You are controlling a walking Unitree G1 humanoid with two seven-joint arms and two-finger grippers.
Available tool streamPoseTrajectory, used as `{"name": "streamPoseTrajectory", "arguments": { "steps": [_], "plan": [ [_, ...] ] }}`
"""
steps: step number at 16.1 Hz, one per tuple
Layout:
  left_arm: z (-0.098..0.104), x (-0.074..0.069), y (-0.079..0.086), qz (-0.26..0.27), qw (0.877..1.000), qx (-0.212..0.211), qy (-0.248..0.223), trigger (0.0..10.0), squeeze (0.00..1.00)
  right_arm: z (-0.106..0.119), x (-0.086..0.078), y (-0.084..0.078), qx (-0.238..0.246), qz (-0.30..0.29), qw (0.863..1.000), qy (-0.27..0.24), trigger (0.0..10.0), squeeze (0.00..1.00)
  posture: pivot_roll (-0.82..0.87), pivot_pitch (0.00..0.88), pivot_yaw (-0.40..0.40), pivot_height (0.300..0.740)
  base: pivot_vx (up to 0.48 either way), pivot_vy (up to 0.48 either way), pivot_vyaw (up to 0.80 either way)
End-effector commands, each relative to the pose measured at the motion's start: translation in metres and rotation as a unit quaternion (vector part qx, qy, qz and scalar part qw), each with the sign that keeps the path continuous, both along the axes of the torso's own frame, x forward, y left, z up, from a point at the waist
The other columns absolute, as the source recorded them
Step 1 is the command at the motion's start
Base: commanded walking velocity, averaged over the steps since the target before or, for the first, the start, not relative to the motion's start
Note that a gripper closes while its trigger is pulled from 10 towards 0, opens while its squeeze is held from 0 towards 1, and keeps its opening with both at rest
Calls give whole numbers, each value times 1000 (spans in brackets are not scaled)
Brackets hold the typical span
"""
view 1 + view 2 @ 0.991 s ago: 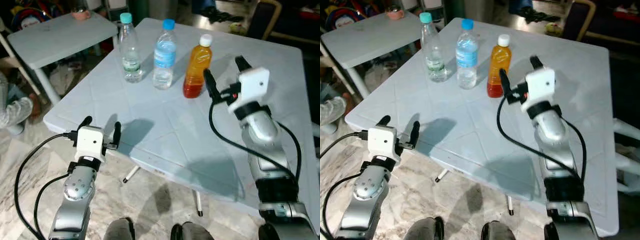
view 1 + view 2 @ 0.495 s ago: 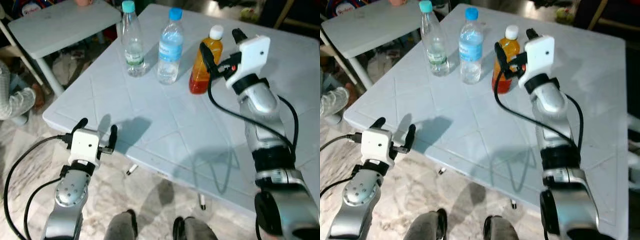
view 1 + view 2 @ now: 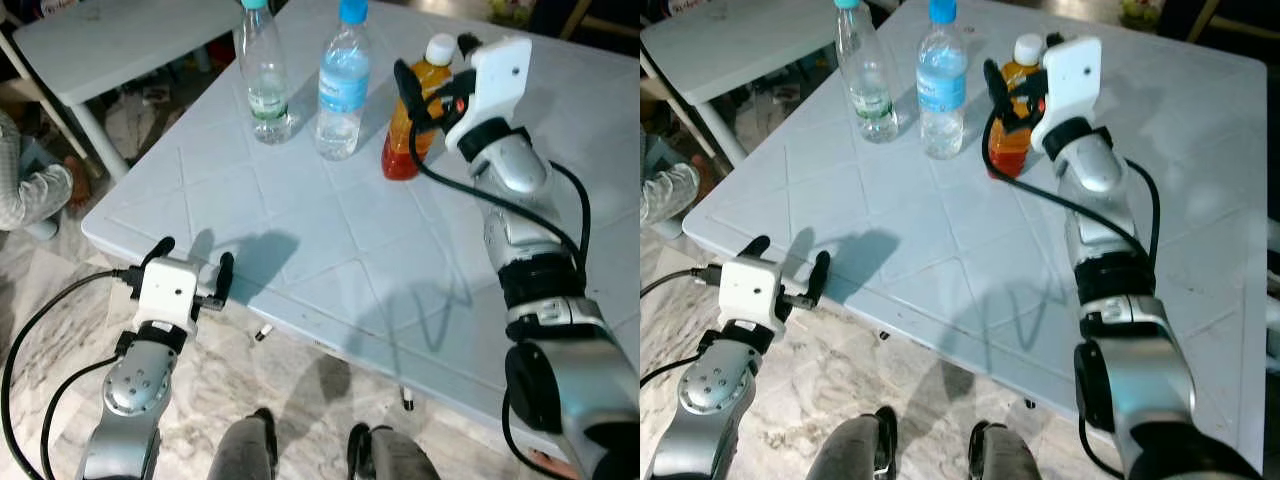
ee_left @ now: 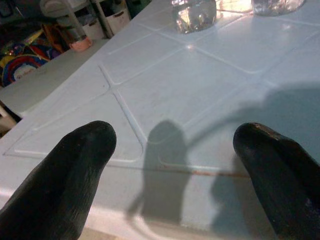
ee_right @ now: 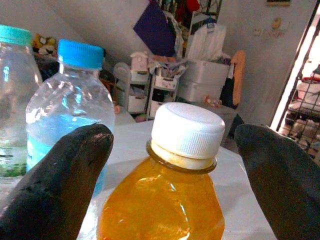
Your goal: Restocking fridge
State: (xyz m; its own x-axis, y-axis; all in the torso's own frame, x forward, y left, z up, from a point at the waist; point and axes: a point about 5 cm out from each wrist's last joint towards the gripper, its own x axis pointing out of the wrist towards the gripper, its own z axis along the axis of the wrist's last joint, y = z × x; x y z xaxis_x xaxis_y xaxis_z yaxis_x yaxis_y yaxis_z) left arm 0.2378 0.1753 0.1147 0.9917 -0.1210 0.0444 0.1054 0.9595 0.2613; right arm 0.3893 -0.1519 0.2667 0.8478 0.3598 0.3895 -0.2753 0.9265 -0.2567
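The orange juice bottle (image 3: 410, 130) stands on my pale counter (image 3: 330, 250) beside 2 clear water bottles (image 3: 342, 85), its white cap between the spread fingers of my right hand (image 5: 172, 150), not yet gripped, while my left hand (image 3: 190, 272) hovers open at the counter's near edge.

A pale blue panelled surface (image 3: 330, 250) stands on a marbled floor (image 3: 60, 330). Beyond its far-left corner sits a second white table (image 3: 110, 40), with clutter beneath.
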Motion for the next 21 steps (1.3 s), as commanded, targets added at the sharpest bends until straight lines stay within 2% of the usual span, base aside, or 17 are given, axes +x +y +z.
{"name": "streamPoseTrajectory", "arguments": {
  "steps": [1,2,3,15,18,19,21],
  "plan": [
    [1,-3,3,1,1000,8,3,10000,0,8,4,-3,1,-1,1000,-5,10000,0,179,229,30,740,0,0,0],
    [1,-3,3,1,1000,8,4,10000,0,10,6,-1,-1,2,1000,-4,4157,0,180,230,28,740,0,0,0],
    [1,-3,3,1,1000,8,4,10000,0,11,7,0,0,4,1000,-2,0,0,181,230,28,740,0,0,0],
    [-2,4,-3,-3,1000,4,7,10000,0,18,9,6,-16,13,1000,2,0,0,160,210,23,740,0,0,0],
    [-4,5,-5,-7,1000,2,12,10000,0,10,8,3,-17,4,999,28,0,0,152,200,22,740,0,0,0],
    [-9,6,-2,16,1000,-4,26,10000,0,6,5,1,-21,-4,999,32,0,0,144,191,21,740,0,0,0],
    [-11,7,-4,27,999,-14,32,10000,0,-2,-5,-5,-21,-26,999,20,0,0,134,182,12,740,0,0,0]
  ]
}}
